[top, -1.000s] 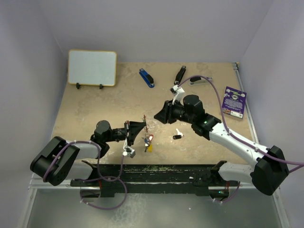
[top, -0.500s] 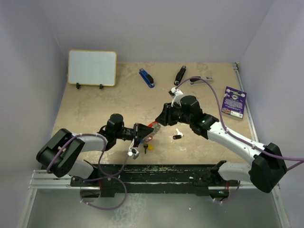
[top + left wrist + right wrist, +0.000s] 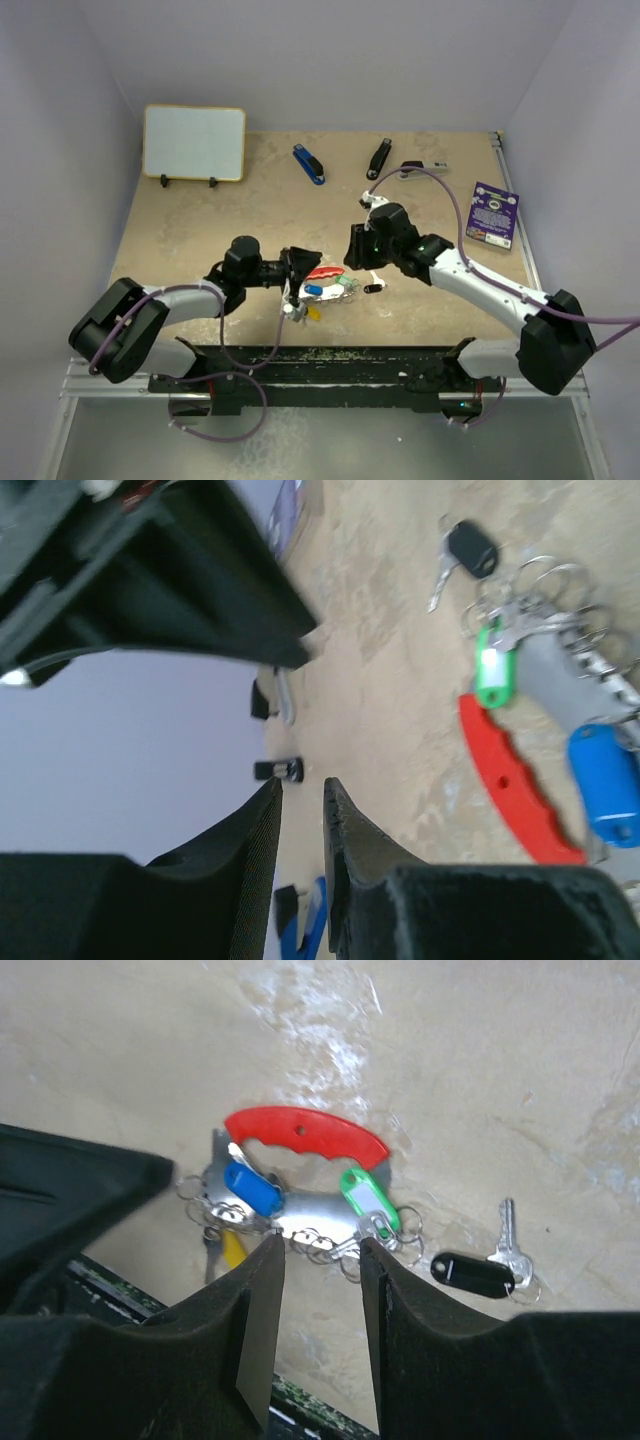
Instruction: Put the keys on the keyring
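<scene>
A beige table carries everything. At its far left corner stands a whiteboard with a wooden frame and a plain white face. Near the right edge lies a purple card; its print is too small to read. Along the far side lie a blue stapler, a black stapler and a grey stapler, any marks on them too small to make out.

The left gripper sits low over the table just left of the keyring, its fingers a narrow slit apart with nothing between them. The right gripper hangs above the keyring from the right, fingers spread, pinching nothing.

The keyring lies flat on the table near the middle, between the two grippers. Its red fob curves along the far side. A blue tag, a green tag with a white insert, and a yellow key bunch on small silver rings. A black key lies loose just right of the bunch.
</scene>
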{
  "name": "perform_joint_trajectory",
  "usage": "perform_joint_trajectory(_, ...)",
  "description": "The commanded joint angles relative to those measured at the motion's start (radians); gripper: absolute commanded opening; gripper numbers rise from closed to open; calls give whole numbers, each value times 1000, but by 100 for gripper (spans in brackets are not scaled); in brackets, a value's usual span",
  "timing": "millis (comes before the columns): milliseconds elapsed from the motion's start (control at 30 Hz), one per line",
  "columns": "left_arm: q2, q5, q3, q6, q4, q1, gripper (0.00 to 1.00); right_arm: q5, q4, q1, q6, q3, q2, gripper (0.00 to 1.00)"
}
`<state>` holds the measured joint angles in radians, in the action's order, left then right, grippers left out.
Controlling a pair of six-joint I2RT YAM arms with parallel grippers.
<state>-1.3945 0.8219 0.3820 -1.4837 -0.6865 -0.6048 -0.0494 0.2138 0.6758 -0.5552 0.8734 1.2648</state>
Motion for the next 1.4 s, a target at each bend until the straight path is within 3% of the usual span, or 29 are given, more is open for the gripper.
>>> perform_joint_trajectory(0,69,-173,55,163,-11,-4,27,35,127,0,-32,19,55,41)
perform_joint_trajectory(200,133,-196,34,209,41,-4,32,38,143,-1,-128,-28,71,40)
perform_joint_trajectory(367,155,-181,26,278,49,-4,53,20,154,0,-154,-40,114,35)
perform_joint_trajectory(467,167,-169,22,282,72,-4,57,30,131,0,-212,-63,110,31)
perform_joint_trajectory(867,162,-170,16,275,80,-4,59,35,24,-1,-287,-89,206,26)
perform_joint_trajectory(1367,160,-172,15,266,90,-4,60,124,17,-12,-340,-108,218,26)
